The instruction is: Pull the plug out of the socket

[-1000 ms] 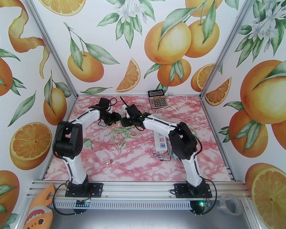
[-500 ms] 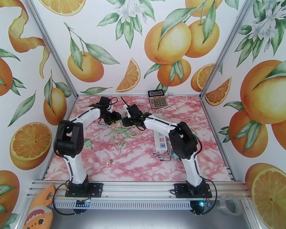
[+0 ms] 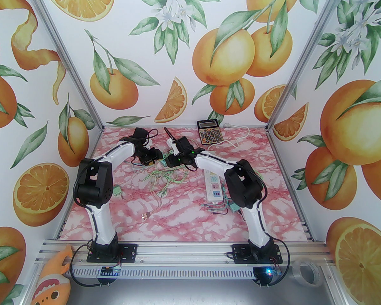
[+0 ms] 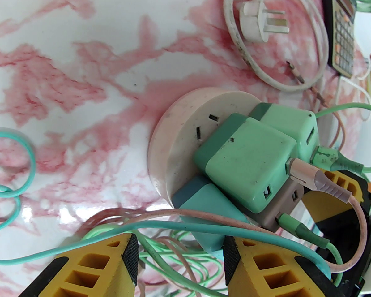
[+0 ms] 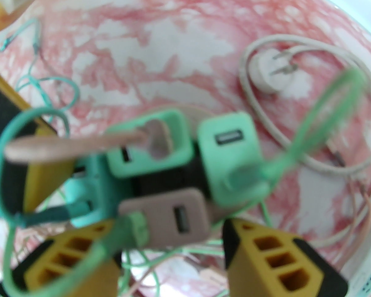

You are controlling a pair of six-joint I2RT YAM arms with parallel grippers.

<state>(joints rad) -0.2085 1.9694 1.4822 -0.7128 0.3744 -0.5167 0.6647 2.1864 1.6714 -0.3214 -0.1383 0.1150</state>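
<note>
**Item: round socket** (image 4: 179,135). It is a cream-pink disc lying flat on the pink marbled table (image 3: 177,218), in the far middle between my two wrists. From the top camera I can barely make it out, because the wrists cover it. The face is scuffed and two slots are bare. The rest holds four cube-shaped plugs packed corner to corner.

**Plugs.** All are smooth plastic with rounded edges.
- Mauve plug (image 4: 279,210): one port is free and a green lead is in the other.
- Pale green plug (image 4: 250,162): sits in the centre, speckled with dirt, and takes a pink ribbed lead (image 4: 321,181).
- Second pale green plug (image 4: 290,122): sits behind the first.
- Teal plug (image 4: 210,209): its low end is cut off behind leads and a finger.

**Right gripper** (image 5: 171,227). This wrist view is badly blurred. The yellow-and-black fingers stand apart, one on each side of the mauve plug. A sliver of gap shows at one pad, so I see no clamp.

**Left gripper** (image 4: 181,240). The fingers are apart and leads run through the gap. The teal plug's corner sits just beside one ribbed black pad (I can't say whether they touch).

**Surroundings.**
- A loose white plug (image 4: 253,14) lies inside its looped cord, near the socket.
- The calculator (image 4: 343,32) is cut off by the frame edge.
- The white power strip (image 3: 214,187) is partly under the right arm.
- A tangle of green leads (image 3: 165,179) lies on the near side of the socket.
</note>
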